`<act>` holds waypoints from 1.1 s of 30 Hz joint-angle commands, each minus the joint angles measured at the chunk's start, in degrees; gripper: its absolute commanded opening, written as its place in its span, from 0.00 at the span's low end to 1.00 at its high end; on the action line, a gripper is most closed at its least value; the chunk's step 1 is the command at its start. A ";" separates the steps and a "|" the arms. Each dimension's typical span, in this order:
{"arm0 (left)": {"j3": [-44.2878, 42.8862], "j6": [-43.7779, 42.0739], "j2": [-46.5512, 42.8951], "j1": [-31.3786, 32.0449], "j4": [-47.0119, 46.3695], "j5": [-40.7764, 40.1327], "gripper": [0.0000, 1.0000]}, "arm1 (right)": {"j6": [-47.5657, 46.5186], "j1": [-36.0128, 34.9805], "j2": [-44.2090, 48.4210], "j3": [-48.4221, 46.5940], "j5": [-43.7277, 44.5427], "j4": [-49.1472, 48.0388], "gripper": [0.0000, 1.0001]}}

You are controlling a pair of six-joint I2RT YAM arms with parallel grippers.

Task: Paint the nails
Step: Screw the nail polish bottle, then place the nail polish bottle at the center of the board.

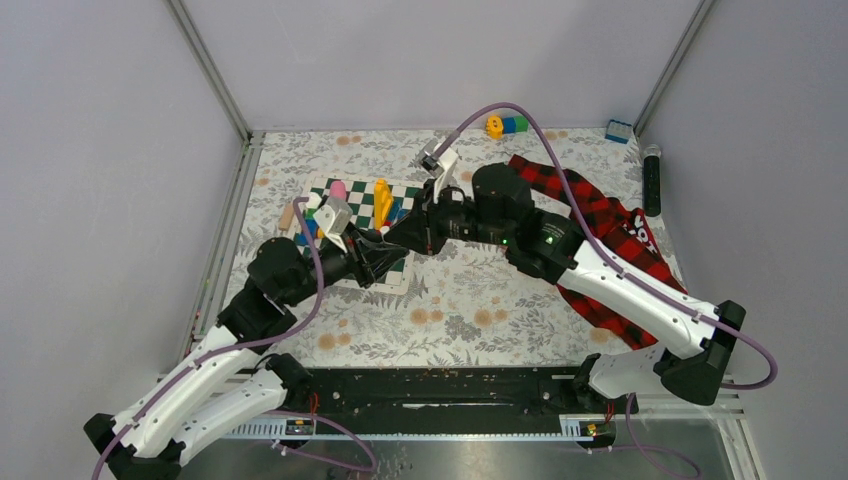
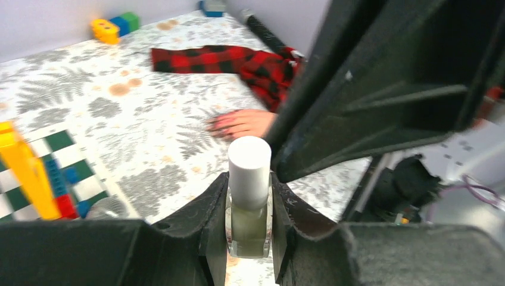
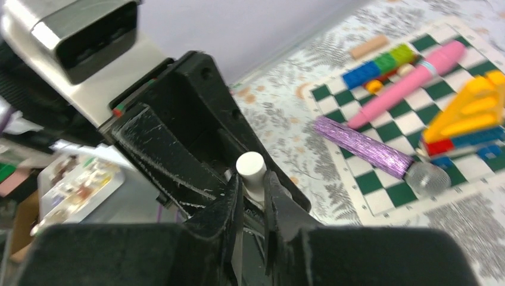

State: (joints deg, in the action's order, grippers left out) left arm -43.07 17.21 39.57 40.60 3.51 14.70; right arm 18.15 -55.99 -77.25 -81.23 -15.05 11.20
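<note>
My left gripper (image 2: 249,199) is shut on a small glass nail-polish bottle (image 2: 249,229) of pale yellow-green liquid, held upright above the table. Its white cap (image 3: 250,164) sits just beyond the fingertips of my right gripper (image 3: 253,186). In the top view both grippers meet over the checkered mat's right side, left gripper (image 1: 383,257) and right gripper (image 1: 407,236), and the bottle is hidden there. The dummy hand (image 2: 244,122) lies flat beyond the bottle, its reddish nails (image 2: 217,126) small and blurred. Its plaid sleeve (image 1: 600,215) lies behind it.
A green-and-white checkered mat (image 1: 362,200) carries a pink pen (image 3: 411,80), a purple glitter tube (image 3: 363,146), a yellow toy (image 1: 382,200) and coloured blocks. At the back lie joined blocks (image 1: 507,124), a blue block (image 1: 619,130) and a black cylinder (image 1: 652,180).
</note>
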 commanded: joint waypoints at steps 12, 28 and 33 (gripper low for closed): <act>-2.00 -8.23 -0.16 0.76 -6.66 -1.71 0.00 | 0.31 -3.44 5.40 -2.53 17.82 9.87 0.49; -3.73 -8.36 3.91 0.82 -7.16 12.27 0.00 | 1.18 -2.88 3.71 -5.87 10.09 10.78 0.55; -4.04 -8.34 4.52 0.86 -6.60 11.98 0.00 | 0.80 -3.49 1.87 -6.84 10.60 11.38 0.51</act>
State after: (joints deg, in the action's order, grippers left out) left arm -44.12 9.45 43.99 41.25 0.34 24.40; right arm 19.51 -59.05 -74.50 -84.90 -3.66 21.98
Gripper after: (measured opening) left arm 0.261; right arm 0.534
